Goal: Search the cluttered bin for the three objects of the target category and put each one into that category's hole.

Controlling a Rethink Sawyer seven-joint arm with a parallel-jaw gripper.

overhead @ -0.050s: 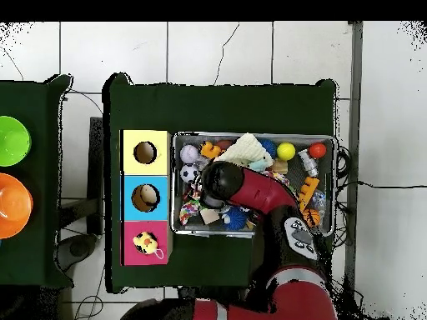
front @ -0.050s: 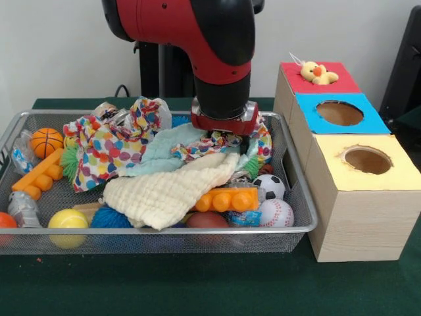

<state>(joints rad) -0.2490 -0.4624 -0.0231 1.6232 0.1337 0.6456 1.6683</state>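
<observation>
My gripper (front @ -0.050s: pixel 222 135) reaches down into the wire bin (front @ -0.050s: pixel 164 232) at its back right and is sunk among a patterned cloth (front @ -0.050s: pixel 197 150) and a light blue cloth (front @ -0.050s: pixel 164 143), so its state is hidden. Around it lie a cream cloth (front @ -0.050s: pixel 171 194), a polka-dot cloth (front @ -0.050s: pixel 108 150), an orange brick (front @ -0.050s: pixel 227 199), a soccer ball (front @ -0.050s: pixel 269 186), a baseball (front @ -0.050s: pixel 276 212), a basketball (front @ -0.050s: pixel 47 141) and a yellow ball (front @ -0.050s: pixel 68 220). Right of the bin stands the wooden box with a yellow-topped hole (front @ -0.050s: pixel 367 159), a blue-topped hole (front @ -0.050s: pixel 339 113) and a red top holding a duck plush (front @ -0.050s: pixel 317 72).
A second orange brick (front @ -0.050s: pixel 38 176) and two clear bottles (front @ -0.050s: pixel 23 207) lie at the bin's left end. In the overhead view my arm (overhead @ -0.050s: pixel 250 190) covers the bin's middle, and a green bowl (overhead @ -0.050s: pixel 10 140) and an orange bowl (overhead @ -0.050s: pixel 12 204) sit on a separate table.
</observation>
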